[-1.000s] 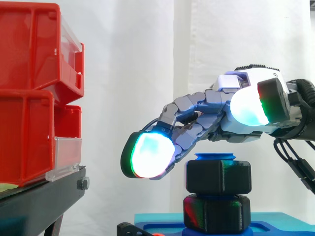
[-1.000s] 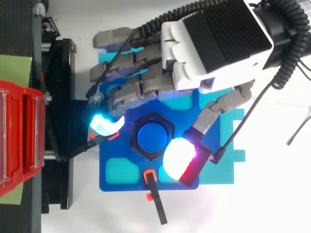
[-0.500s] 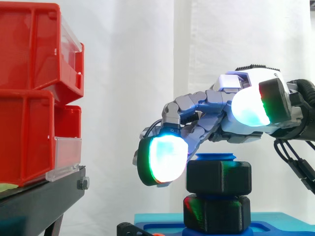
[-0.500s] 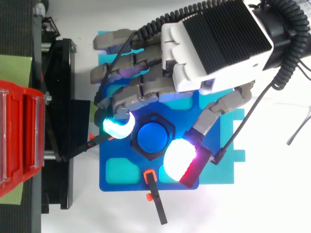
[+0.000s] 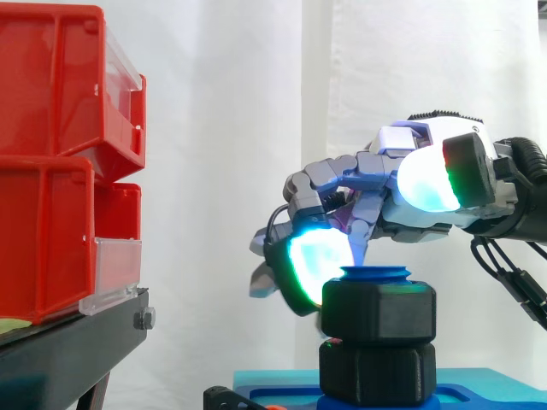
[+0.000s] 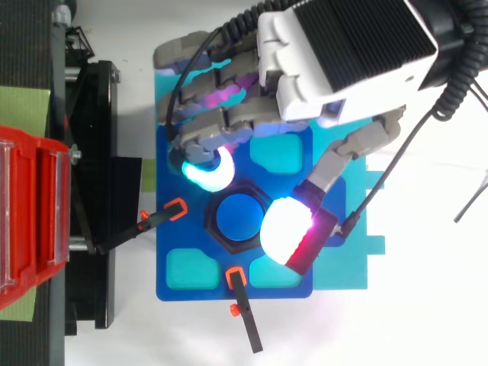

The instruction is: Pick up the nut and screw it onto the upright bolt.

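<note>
White curtain [image 5: 222,128] behind; fingers [image 6: 206,171] curled, one fingertip beside black nut [image 5: 379,313] atop upright blue bolt [image 5: 374,274].

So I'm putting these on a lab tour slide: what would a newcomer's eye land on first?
First the robot hand, glowing cyan and white, which hangs right of centre in the side view, just above a black nut sitting on a blue bolt. Next come the red bins, stacked at the left edge on a black stand.
</note>
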`<action>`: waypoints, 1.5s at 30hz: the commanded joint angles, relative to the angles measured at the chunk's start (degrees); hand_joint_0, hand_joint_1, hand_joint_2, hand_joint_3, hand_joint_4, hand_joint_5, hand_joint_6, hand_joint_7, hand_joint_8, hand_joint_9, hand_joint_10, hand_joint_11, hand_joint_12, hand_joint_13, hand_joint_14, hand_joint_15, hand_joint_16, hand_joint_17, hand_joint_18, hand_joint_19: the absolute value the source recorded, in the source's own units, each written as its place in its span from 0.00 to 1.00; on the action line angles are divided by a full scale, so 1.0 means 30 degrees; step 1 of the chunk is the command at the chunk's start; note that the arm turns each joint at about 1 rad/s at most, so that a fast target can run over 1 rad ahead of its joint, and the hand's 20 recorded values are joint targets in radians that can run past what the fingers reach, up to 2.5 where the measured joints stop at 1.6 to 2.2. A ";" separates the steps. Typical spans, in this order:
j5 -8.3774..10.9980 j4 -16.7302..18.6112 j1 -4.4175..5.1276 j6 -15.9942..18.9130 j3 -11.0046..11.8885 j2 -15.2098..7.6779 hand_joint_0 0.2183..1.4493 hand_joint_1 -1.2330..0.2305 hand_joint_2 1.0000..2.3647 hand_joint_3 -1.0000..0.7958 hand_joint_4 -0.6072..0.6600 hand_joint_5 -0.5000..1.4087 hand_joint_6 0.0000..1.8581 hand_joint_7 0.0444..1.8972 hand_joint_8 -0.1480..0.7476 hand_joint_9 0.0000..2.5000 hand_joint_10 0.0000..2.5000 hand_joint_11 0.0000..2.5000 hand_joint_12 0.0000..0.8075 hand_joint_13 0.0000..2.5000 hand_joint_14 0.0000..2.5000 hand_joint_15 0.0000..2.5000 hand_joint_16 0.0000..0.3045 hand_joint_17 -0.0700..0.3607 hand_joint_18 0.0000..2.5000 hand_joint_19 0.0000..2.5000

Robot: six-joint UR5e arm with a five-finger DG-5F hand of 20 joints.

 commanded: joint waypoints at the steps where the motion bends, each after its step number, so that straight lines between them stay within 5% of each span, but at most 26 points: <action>1: -0.0102 0.0088 -0.0242 -0.0011 -0.0004 0.0011 0.22 0.65 0.00 0.28 0.57 0.30 0.28 0.77 0.45 0.54 0.00 0.00 0.35 0.30 0.00 0.00 0.12 0.35 0.17 0.02; 6: -0.0278 0.0147 -0.0535 -0.0158 0.0025 0.0011 0.23 0.65 0.00 0.28 0.55 0.31 0.30 0.73 0.42 0.63 0.00 0.02 0.31 0.37 0.00 0.01 0.10 0.33 0.26 0.06; 11: -0.0278 0.0440 -0.0711 -0.0129 0.0025 0.0011 0.22 0.66 0.00 0.28 0.56 0.30 0.27 0.78 0.44 0.60 0.00 0.02 0.33 0.37 0.00 0.01 0.11 0.34 0.25 0.06; 17: -0.0717 0.0440 -0.0798 -0.0129 0.0816 -0.0019 0.21 0.66 0.00 0.28 0.67 0.22 0.27 0.49 0.47 0.46 0.00 0.00 0.39 0.29 0.00 0.00 0.13 0.37 0.17 0.04; 20: -0.0835 0.0176 -0.0798 -0.0070 0.1402 -0.0019 0.20 0.65 0.00 0.28 0.65 0.20 0.27 0.41 0.46 0.42 0.00 0.00 0.40 0.25 0.00 0.00 0.14 0.39 0.14 0.03; 33: -0.0278 0.0059 -0.0037 0.0106 0.0494 0.0011 0.19 0.64 0.00 0.28 0.60 0.18 0.27 0.32 0.43 0.29 0.00 0.00 0.43 0.14 0.00 0.00 0.16 0.41 0.01 0.00; 45: -0.0307 -0.0410 0.0051 0.0076 0.0318 -0.0019 0.18 0.65 0.00 0.28 0.60 0.18 0.27 0.32 0.44 0.28 0.00 0.00 0.44 0.13 0.00 0.00 0.16 0.41 0.00 0.00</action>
